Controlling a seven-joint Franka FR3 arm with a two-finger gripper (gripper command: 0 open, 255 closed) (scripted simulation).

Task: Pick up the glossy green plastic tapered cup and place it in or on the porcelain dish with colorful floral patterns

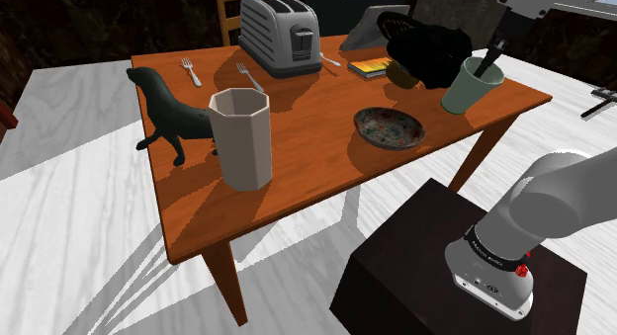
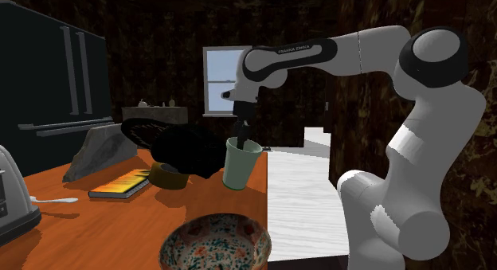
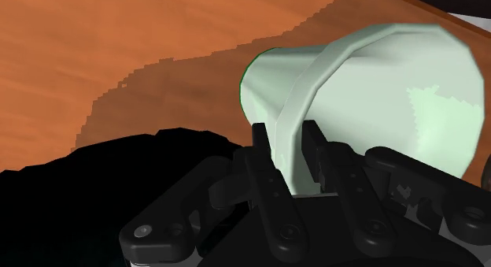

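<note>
Black claw (image 3: 285,143) tight on the thin rim of a glossy pale-green tapered cup (image 3: 370,84), one finger (image 3: 311,147) inside

my gripper (image 3: 285,141): fingers (image 3: 260,147) pinch the cup wall, one inside the rim, one outside | pale green cup (image 3: 370,92): tapered, glossy, close to table edge | table (image 3: 118,45): orange-brown, shadowed by cup | black shape (image 3: 118,175): beside my fingers, can't identify

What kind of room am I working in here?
Most likely a kitchen or dining area: a toaster and a fork sit on the wooden table, and what looks like a dark fridge stands nearby.
</note>
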